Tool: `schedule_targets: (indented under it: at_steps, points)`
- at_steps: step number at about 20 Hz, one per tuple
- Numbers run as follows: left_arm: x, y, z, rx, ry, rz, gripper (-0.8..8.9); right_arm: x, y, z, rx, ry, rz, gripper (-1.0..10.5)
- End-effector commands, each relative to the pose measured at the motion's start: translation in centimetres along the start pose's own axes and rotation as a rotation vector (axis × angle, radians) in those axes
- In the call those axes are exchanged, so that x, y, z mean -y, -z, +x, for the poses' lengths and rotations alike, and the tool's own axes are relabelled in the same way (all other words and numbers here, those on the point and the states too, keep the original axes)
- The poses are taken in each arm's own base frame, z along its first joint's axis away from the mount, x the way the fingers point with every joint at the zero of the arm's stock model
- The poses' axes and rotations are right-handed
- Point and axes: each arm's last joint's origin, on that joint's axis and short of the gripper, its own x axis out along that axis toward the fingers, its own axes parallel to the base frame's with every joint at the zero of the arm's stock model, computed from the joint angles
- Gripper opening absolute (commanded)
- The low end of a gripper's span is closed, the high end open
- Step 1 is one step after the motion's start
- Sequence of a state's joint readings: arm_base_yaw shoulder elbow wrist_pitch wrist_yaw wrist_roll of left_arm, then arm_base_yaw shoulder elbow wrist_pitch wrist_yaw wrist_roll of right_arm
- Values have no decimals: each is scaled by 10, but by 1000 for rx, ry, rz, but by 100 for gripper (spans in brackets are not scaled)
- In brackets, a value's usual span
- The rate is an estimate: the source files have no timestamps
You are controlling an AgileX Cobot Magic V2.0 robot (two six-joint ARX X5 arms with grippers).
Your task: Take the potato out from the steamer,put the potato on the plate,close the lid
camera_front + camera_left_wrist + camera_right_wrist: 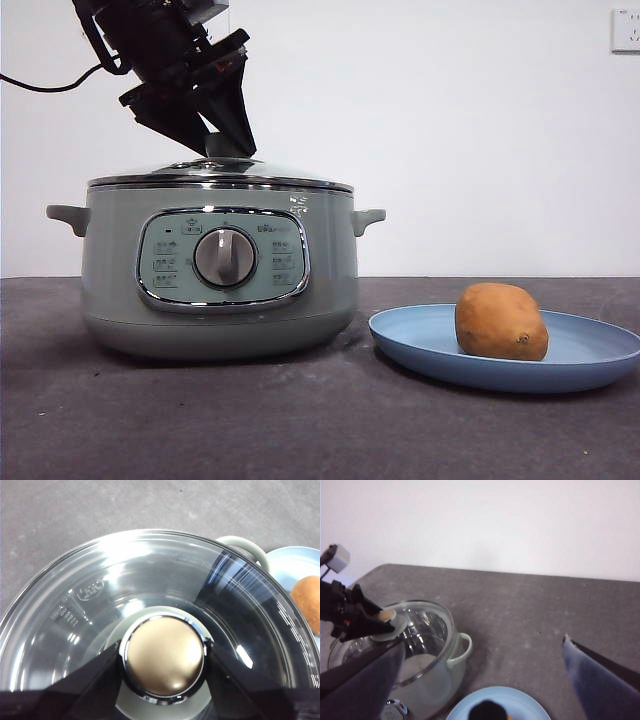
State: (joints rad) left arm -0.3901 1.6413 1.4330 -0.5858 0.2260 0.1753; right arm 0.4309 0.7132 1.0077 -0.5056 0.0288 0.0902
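A: Status? Potato sits on the plate, right of the steamer. Only the closing step is left.

B: Nearly done, I'd say. Lid rests on the steamer rim and looks level from the front. Left gripper is at the knob, one jaw on each side. Jaws look tight to the chrome ring, but I can't confirm whether they are pinching it or have just let go.

A: What makes this step clean?

B: Check the lid is seated all round before letting go. Then open wide enough to clear the knob and lift straight up. Any sideways drag could slide the glass off the rim.

A: Right gripper?

B: Waiting, empty, jaws spread wide, hanging on the near side over the plate.

A: View differences?

B: The front view gives rim seating and the control dial, but the knob contact is hidden behind the dark gripper. The left wrist view shows knob and jaw contact directly, plus the empty pot floor through the glass. The right wrist view shows both arms' positions and one side handle, but the potato is almost wholly hidden behind a dark part of the gripper there.
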Motion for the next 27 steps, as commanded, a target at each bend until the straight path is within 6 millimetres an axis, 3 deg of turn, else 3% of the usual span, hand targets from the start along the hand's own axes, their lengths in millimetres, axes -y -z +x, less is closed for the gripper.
schedule_targets:
  at_steps: [1, 2, 3, 7, 11, 16, 23, 24, 25, 27]
  points:
    - [2, -3, -2, 4, 12, 8, 363, 0, 0, -1, -12, 2, -3, 630]
    - [2, -2, -2, -1, 13, 7, 482, 0, 1, -1, -19, -2, -3, 630]
    - [2, -2, -2, -3, 13, 6, 515, 0, 2, -1, -28, -4, -3, 630]
    - [2, -3, -5, 3, 12, 4, 512, 0, 6, -1, -75, 0, -4, 630]
    - [6, -6, -24, 37, 8, -6, 512, -1, 11, -2, -130, -36, 2, 630]
    - [18, -6, -74, 94, 8, -25, 512, -3, 18, -3, -209, -129, 26, 629]
    - [47, 28, -156, 7, 157, -54, 498, -9, 33, -9, -395, -366, 103, 625]
    - [50, 34, -165, -12, 164, -60, 489, -9, 35, -10, -420, -390, 114, 621]
    - [53, 39, -172, -26, 177, -65, 417, -10, 36, -11, -442, -401, 121, 583]
    - [57, 47, -183, -54, 186, -75, 198, -9, 40, -13, -481, -393, 132, 407]
